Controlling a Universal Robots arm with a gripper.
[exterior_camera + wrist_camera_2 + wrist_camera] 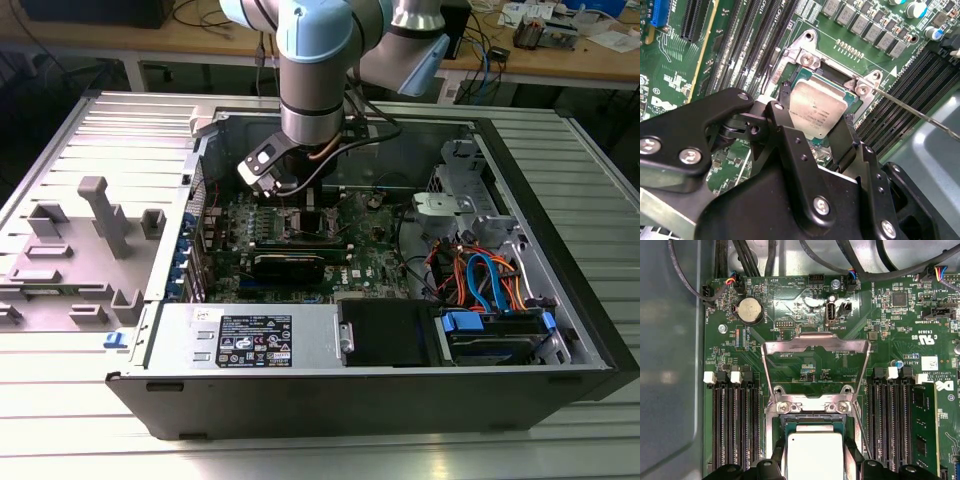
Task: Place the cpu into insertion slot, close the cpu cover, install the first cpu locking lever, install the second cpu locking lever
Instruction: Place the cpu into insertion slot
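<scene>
Second wrist view: gripper (816, 109) clamps cpu (815, 120) by two opposite edges, directly over slot (832, 82). First wrist view: cover (815, 340) stands swung open beyond the slot. Exterior view: slot lies at 12 o'clock from power supply (250, 340).

A: Green across the motherboard (805, 315), black along the memory slots (735, 425).
B: Dull silver-grey on the cpu (817, 111), brighter silver on the cpu cover (780, 345). Black fingers (845, 142); pale blue arm joints (320, 30); orange and blue cables (480, 275).
</scene>
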